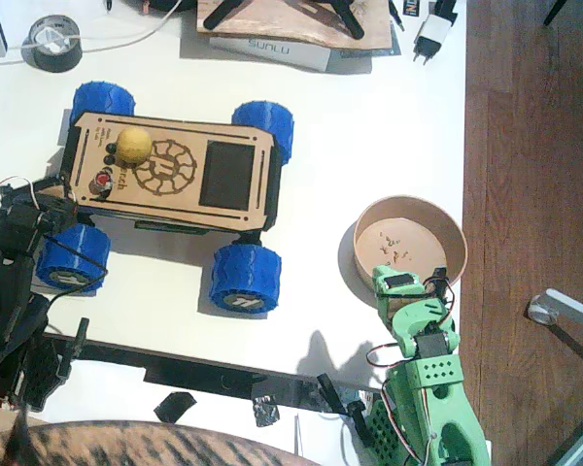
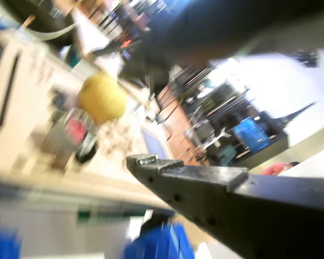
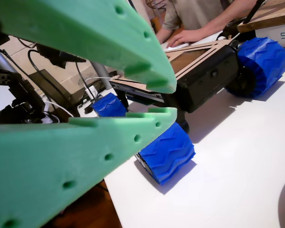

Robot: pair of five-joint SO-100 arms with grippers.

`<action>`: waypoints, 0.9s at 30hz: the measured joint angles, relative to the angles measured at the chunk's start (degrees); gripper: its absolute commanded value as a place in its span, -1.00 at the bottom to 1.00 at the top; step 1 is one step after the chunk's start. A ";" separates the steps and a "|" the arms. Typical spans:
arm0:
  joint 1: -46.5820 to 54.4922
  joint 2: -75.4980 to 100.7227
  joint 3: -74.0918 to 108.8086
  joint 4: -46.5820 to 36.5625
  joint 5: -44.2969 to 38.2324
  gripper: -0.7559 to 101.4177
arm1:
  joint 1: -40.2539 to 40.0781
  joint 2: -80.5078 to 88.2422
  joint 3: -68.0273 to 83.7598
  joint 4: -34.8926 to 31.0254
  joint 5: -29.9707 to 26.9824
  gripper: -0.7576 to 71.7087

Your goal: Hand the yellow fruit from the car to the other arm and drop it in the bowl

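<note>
While yellow fruit (image 1: 132, 145) sits on car (image 1: 170, 175) deck beside emblem, nothing done: pickup, handover, drop in bowl (image 1: 411, 244) all pending. Left claw (image 1: 24, 209) at car's rear, opening unreadable, holding nothing. Right claw (image 3: 164, 99) slightly parted, empty, at bowl rim.

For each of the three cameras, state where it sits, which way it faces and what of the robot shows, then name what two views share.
Fixed view: overhead, looking down on the car, the bowl, the left gripper and the right gripper.
A wrist view: on the black arm, blurred, facing the yellow fruit on the car deck; one black jaw crosses below.
A wrist view: on the green arm, low over the table, facing the car's blue wheels; a person's hand lies behind.
Shared: both wrist views see the car.
</note>
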 measured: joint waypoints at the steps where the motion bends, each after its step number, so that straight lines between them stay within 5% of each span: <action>1: 0.00 -0.44 -0.09 -0.88 0.00 -0.44 | 0.00 0.00 0.00 0.00 -0.18 -0.98; 27: 3.16 -33.84 -20.13 -9.93 -0.09 -0.30 | 0.00 0.00 0.00 0.00 -0.35 -0.98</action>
